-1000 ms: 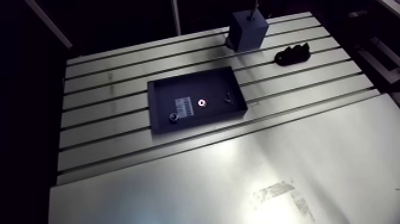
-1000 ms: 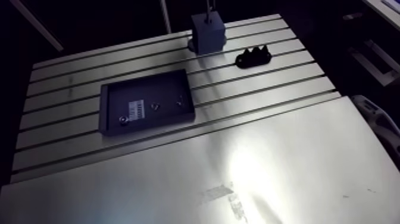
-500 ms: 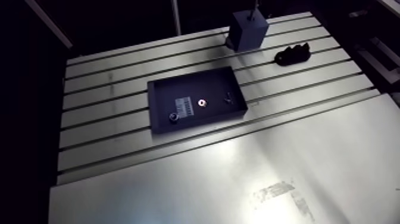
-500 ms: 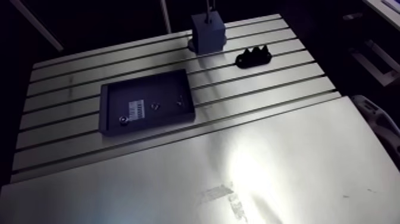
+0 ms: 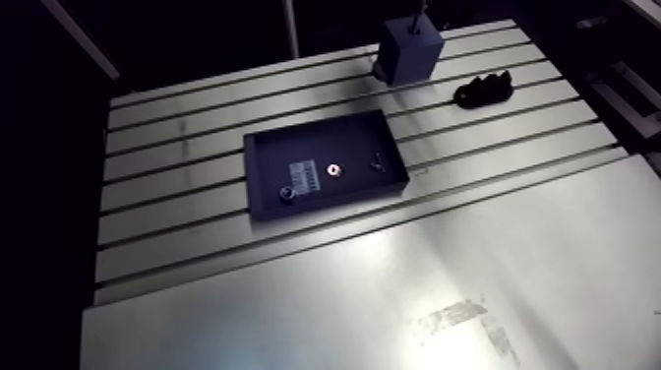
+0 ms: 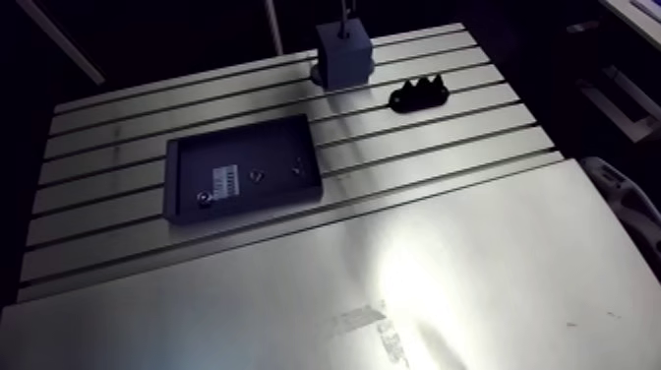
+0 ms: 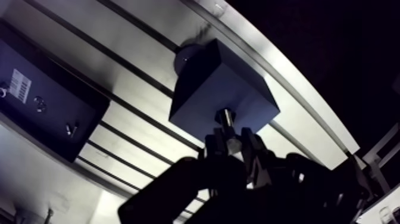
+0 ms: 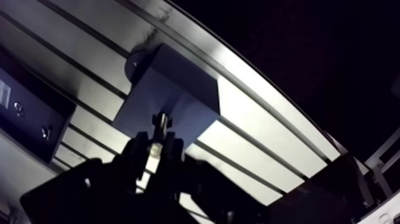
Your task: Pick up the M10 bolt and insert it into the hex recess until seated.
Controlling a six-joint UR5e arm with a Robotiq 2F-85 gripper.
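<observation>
Between my fingers, am gripping silver M10 bolt by shank; my gripper is clamping nearly closed on it. Bolt's far end is meeting top face of grey-blue cube block; hex recess is staying hidden, so cannot tell if seated. Off to block's side, shallow black rectangular tray is lying on slotted aluminium table. Black jagged piece is sitting near block, not touching.

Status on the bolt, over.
Tool shut on bolt. Bolt over block top face, contact unclear. Tray lies aside, not in the way.
</observation>
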